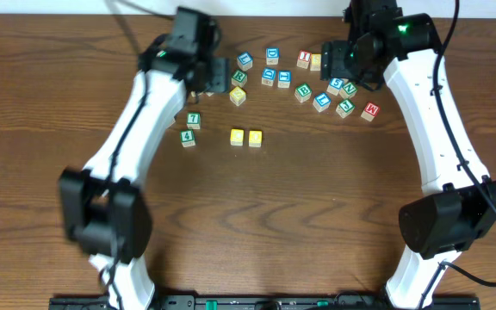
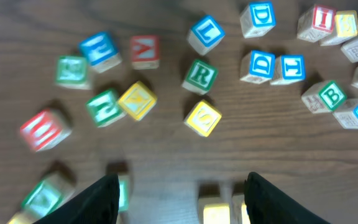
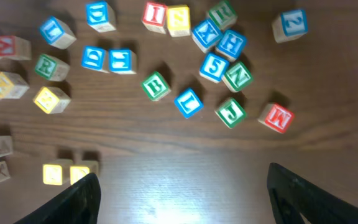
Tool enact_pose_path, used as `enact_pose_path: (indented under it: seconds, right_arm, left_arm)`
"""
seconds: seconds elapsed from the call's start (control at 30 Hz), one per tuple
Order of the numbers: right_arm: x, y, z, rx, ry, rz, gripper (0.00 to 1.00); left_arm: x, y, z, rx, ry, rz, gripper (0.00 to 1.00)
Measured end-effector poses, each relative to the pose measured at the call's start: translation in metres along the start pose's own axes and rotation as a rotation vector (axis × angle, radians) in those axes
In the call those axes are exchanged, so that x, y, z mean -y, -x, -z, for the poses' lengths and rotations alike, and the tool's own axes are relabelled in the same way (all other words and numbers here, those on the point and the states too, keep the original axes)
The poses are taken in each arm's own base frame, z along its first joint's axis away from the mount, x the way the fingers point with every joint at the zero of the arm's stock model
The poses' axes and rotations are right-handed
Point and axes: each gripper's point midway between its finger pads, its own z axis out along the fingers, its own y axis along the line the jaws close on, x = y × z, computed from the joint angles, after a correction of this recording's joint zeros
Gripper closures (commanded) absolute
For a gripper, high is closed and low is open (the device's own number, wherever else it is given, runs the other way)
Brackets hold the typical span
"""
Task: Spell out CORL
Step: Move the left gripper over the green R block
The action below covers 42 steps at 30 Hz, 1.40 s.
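Both the left gripper (image 2: 182,183) and right gripper (image 3: 183,177) gape empty, so I'd square the left over the green-framed wooden "R" cube (image 2: 199,76) beyond the pair of yellow-topped wooden cubes (image 1: 238,136) before pinching

letters read: green R cube (image 2: 199,76) | blue L cube (image 2: 206,34) | blue D cube (image 2: 258,65) | green B cube (image 3: 156,85) | red M cube (image 3: 277,117) | green N cube (image 3: 237,76) | green J cube (image 3: 230,112) | blue 2 cube (image 3: 293,23) | green 7 cube (image 1: 194,120) | green 4 cube (image 1: 188,137)
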Motion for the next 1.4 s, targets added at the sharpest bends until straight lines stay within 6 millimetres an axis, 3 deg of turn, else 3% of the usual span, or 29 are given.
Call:
enact_pose_path:
  seconds: [0.27, 0.53, 1.4]
  right_arm:
    - [0.011, -0.011, 0.000, -0.051, -0.021, 0.013, 0.18]
    - [0.025, -0.010, 0.001, -0.057, -0.038, -0.007, 0.17]
    - [0.026, -0.014, 0.001, -0.074, -0.041, 0.021, 0.16]
  left_arm:
    - [0.024, 0.028, -0.056, -0.055, -0.013, -0.137, 0.36]
    - [0.032, 0.003, -0.096, -0.135, -0.011, -0.265, 0.36]
    - [0.032, 0.021, -0.111, -0.041, -0.015, -0.288, 0.37]
